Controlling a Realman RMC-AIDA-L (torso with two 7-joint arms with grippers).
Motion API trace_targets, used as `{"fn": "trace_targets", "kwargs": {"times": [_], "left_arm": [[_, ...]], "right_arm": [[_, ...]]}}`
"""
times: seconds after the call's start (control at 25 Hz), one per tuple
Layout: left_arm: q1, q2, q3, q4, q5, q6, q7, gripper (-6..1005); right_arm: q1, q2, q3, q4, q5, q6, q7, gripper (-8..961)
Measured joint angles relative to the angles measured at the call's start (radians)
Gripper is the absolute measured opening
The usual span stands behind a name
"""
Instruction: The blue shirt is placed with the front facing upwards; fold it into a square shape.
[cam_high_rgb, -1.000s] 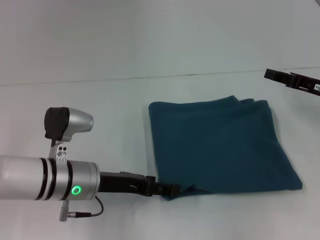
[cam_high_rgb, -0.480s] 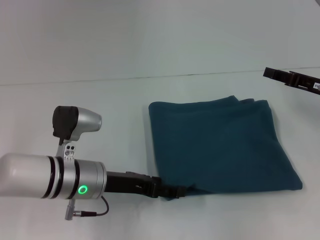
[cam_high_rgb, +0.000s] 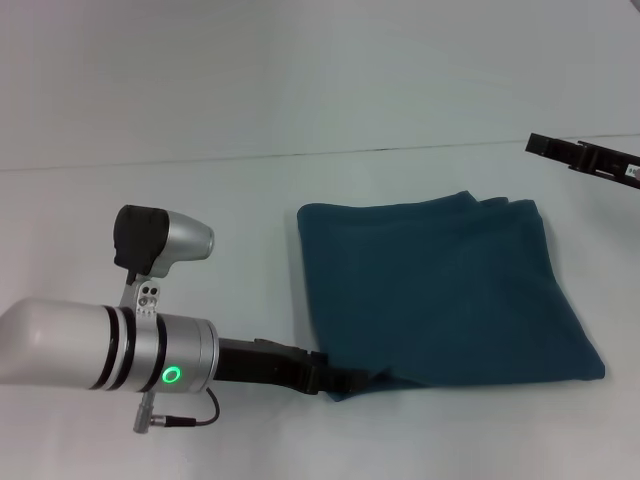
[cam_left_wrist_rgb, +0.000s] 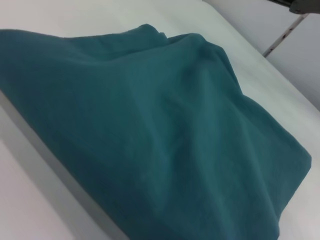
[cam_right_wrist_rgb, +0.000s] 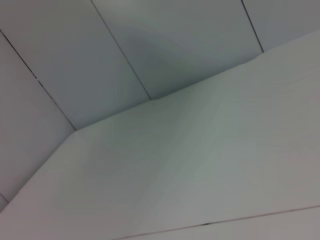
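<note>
Head view: the blue shirt, folded into a rough square of several layers, lies flat on the white tabletop, plain cloth uppermost, layered edges showing at its far side. The left pincer reaches in low at the shirt's near corner on the robot's left, its dark tips right against the cloth edge and partly tucked into the fold there; whether they clamp the fabric cannot be told. The right pincer hangs above the tabletop beyond the shirt's far right corner, well apart from the cloth; only a dark part of it shows, and its opening cannot be told. Left wrist view: the blue shirt fills most of the picture, showing soft ridges and a thick folded edge resting on the tabletop; no fingers appear. Right wrist view: only bare tabletop and a panelled wall behind it; no shirt visible.
</note>
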Motion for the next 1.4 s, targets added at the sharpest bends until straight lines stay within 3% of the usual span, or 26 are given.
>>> {"fn": "trace_targets", "kwargs": {"times": [0.12, 0.36, 0.8, 1.0, 1.4], "left_arm": [[0.0, 0.0, 0.004, 0.003, 0.003, -0.002, 0.0, 788], [0.0, 0.0, 0.006, 0.004, 0.006, -0.012, 0.001, 589], [0.004, 0.003, 0.0, 0.004, 0.007, -0.017, 0.001, 115], [0.009, 0.006, -0.002, 0.005, 0.007, -0.017, 0.003, 3], [0.026, 0.025, -0.072, 0.016, 0.049, -0.009, 0.007, 24]], "right_arm": [[0.0, 0.001, 0.0, 0.0, 0.001, -0.002, 0.0, 497], [-0.001, 0.002, 0.0, 0.0, 0.002, -0.004, 0.0, 497], [0.001, 0.005, -0.01, 0.012, -0.005, -0.001, -0.008, 492], [0.001, 0.007, -0.011, 0.017, -0.006, 0.003, -0.008, 489], [0.018, -0.002, -0.014, 0.054, -0.008, 0.005, -0.009, 491]]}}
